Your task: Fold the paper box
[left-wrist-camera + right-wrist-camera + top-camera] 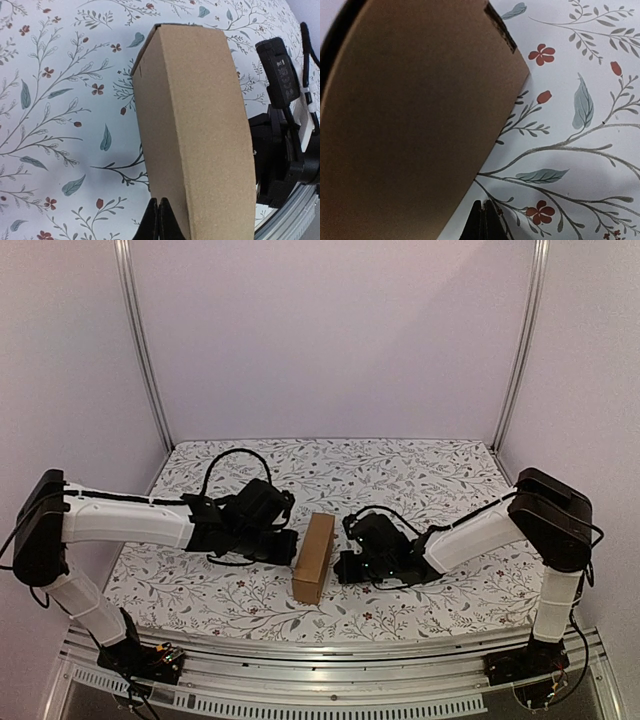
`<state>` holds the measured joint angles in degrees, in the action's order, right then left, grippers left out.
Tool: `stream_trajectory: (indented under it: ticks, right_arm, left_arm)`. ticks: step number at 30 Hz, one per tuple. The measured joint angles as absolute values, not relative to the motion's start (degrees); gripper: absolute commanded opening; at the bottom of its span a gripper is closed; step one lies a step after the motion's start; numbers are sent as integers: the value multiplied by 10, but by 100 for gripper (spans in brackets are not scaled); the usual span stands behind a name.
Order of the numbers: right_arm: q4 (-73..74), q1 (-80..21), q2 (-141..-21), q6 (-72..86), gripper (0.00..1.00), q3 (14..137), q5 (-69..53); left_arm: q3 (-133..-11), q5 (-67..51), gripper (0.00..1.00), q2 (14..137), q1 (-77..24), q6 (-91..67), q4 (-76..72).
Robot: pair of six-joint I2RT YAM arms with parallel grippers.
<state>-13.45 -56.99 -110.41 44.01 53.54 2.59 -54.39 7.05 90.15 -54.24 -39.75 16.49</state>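
Note:
The paper box (315, 557) is a plain brown oblong carton lying on the flowered table between my two arms. My left gripper (288, 544) sits just left of it, and in the left wrist view its shut fingertips (161, 220) rest against the carton's (195, 125) near side wall with nothing between them. My right gripper (345, 565) sits just right of the carton. Its fingertips (484, 222) are shut and empty, close beside the box wall (410, 125), which fills the left of the right wrist view.
The flowered tablecloth (400, 475) covers the table. White walls and two metal posts (140, 340) close the back and sides. A metal rail (330, 655) runs along the near edge.

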Motion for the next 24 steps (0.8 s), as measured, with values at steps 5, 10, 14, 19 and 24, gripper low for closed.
stream_trajectory:
  ticks: [5, 10, 14, 19, 24]
  right_arm:
    - [-168, -569, -1120, 467, 0, 535, 14]
    - [-200, -569, -1139, 488, 0, 541, -8]
    - [-221, -569, -1159, 500, 0, 555, -21]
    - [-232, -567, -1174, 509, 0, 569, -28]
    - [-239, -564, -1180, 511, 0, 573, -32]
  left_arm:
    - [-544, 63, 0, 916, -542, -394, 156]
    - [-548, 48, 0, 933, -541, -392, 154]
    - [-560, 39, 0, 935, -541, -392, 156]
    - [-567, 39, 0, 937, -534, -392, 159]
    - [-571, 43, 0, 941, -533, -392, 165]
